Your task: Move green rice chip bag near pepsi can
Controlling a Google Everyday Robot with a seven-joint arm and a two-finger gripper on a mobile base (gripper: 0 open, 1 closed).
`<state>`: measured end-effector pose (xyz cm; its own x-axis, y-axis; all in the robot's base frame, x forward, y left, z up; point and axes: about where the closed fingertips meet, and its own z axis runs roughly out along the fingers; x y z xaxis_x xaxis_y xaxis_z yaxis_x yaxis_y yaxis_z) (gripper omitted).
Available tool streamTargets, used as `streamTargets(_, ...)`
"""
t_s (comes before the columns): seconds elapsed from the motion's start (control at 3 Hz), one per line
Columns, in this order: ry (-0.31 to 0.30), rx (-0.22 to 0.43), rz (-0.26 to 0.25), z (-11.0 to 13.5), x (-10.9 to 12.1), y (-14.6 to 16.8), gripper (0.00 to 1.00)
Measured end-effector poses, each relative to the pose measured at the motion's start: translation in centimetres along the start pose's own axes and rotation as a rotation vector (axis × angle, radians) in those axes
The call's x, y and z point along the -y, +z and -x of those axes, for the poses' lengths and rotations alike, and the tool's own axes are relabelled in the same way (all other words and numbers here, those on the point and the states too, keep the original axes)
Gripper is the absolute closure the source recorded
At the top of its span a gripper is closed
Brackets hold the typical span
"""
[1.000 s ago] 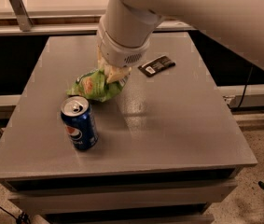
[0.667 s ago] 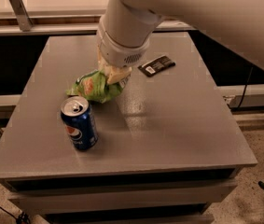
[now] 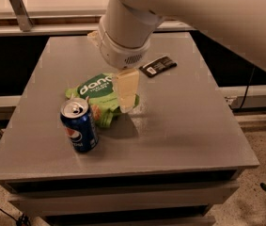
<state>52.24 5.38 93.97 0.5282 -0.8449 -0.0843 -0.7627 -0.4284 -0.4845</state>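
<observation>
The green rice chip bag [image 3: 96,92] lies on the grey table [image 3: 184,126], left of the middle, with its dark-green oval and white lettering facing up. The pepsi can [image 3: 79,125] stands upright just in front of it, and the bag's front edge touches or nearly touches the can. My gripper [image 3: 126,96] hangs from the big white arm [image 3: 128,32] over the bag's right edge. The arm hides the bag's far right part.
A small flat black packet [image 3: 158,66] lies at the back right of the table. A light shelf or rail [image 3: 38,27] runs behind the table. The floor shows at the right, past the table's edge.
The bag has come down and forward. It was bunched up under the gripper and now lies flatter beside the can. The gripper has opened fully and stayed in place. The can has not moved.
</observation>
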Motion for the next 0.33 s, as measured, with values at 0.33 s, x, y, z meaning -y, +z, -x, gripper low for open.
streamTargets(0.33, 0.000, 0.000, 0.000, 0.00, 0.00, 0.00, 0.00)
